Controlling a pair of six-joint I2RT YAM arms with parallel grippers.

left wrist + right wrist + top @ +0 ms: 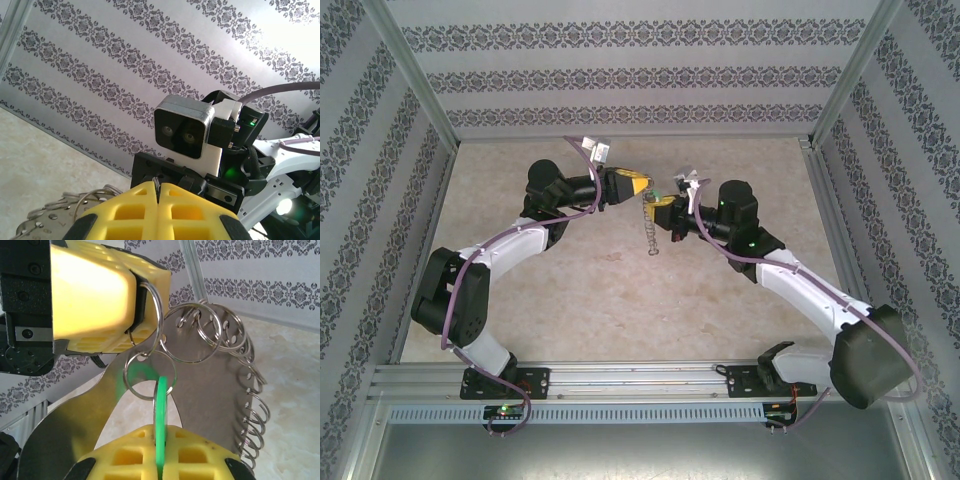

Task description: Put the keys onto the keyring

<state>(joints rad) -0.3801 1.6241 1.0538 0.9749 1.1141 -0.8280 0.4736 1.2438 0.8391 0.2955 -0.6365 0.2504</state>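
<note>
The job looked about half done. The left claw [136, 307] was clamped tight on one small ring [150, 315] of the keyring [215, 390], holding it up in the air between the arms. The right claw [160, 452] was closed on the green key [161, 405], its head pressed against another loop (whether it had actually threaded through, I could not tell). What was left was working the key fully on and letting go. Below lay a bare beige marbled worktop [620, 300], boxed in by a metal frame [415, 85] and walls [620, 80] papered in grey patterned stripes.
</note>
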